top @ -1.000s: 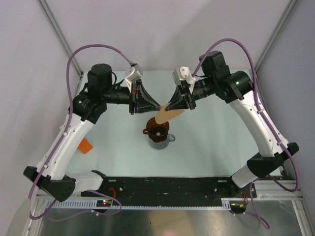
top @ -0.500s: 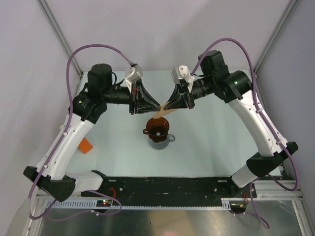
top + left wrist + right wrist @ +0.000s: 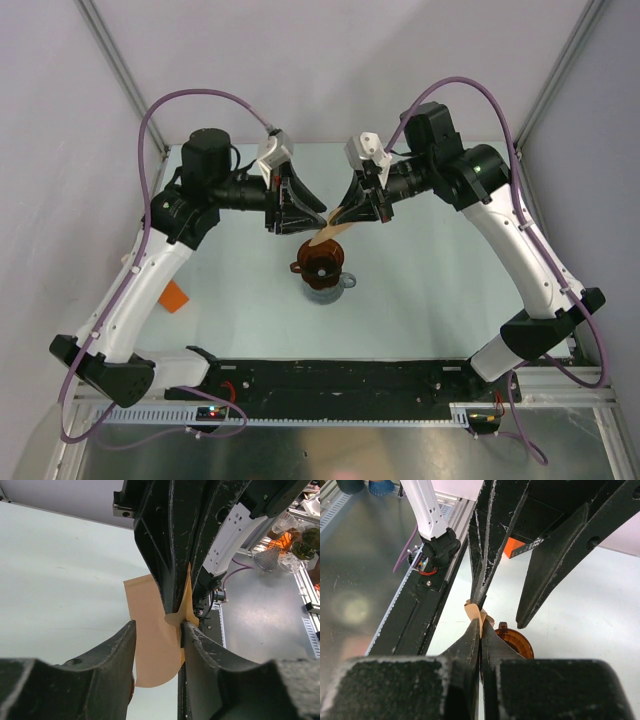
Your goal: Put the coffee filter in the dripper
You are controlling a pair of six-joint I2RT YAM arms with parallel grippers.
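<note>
The dripper point(image 3: 321, 265) stands about in the middle of the table point(image 3: 430, 270), well apart from all its edges, and it sits on top of a glass jug point(image 3: 346, 282). An orange box point(image 3: 175, 296) lies near the left edge, beside the left arm and far from the dripper. Both arms reach in from the sides and meet just behind the dripper.

The filter point(image 3: 325, 234) is not yet in the dripper. It hangs in the air, tilted, over the far rim. If its low edge touches the rim, I cannot tell.

The right claw point(image 3: 480, 625) is pressed together on the filter and pinches one folded edge between its tips. The left claw point(image 3: 159, 630) is spread, with a clear gap between its fingers point(image 3: 210, 650). The filter sheet passes through this gap. One of the left fingers lies against the paper, right beside the tips of the right claw; the other stands apart from it. In the right wrist view the dripper shows just below and beyond the pinched edge.
</note>
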